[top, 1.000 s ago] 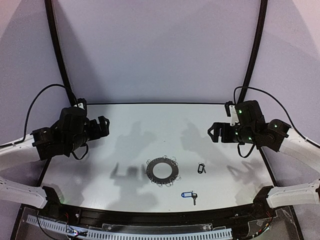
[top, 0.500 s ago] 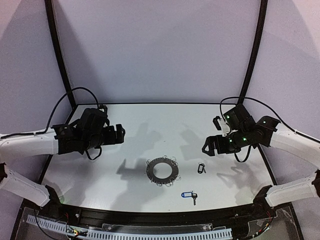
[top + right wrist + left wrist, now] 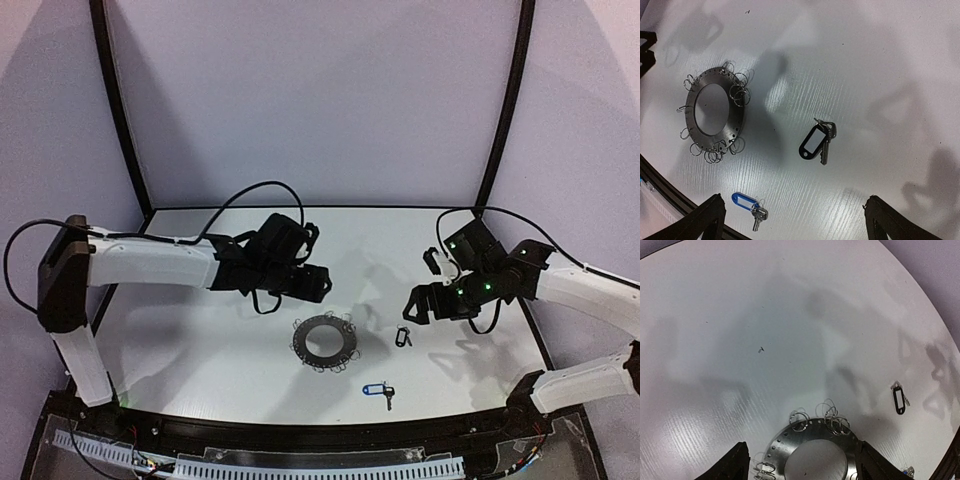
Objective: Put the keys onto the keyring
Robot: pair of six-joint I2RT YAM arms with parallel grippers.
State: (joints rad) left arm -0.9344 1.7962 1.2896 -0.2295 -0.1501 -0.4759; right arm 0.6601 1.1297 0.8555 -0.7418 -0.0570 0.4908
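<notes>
As the left gripper (image 3: 802, 455) hangs spread-fingered over the ring (image 3: 790, 435), maybe to hold it, the right gripper (image 3: 795, 200) points spread fingers (image 3: 705, 222) at a key (image 3: 815, 141).

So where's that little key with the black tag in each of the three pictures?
Top external: the black-tagged key lies right of centre, just right of the keyring.
Left wrist: key far right, up and right of the keyring.
Right wrist: key near centre, down and right of the keyring.
Shared landmark: the keyring.
</notes>
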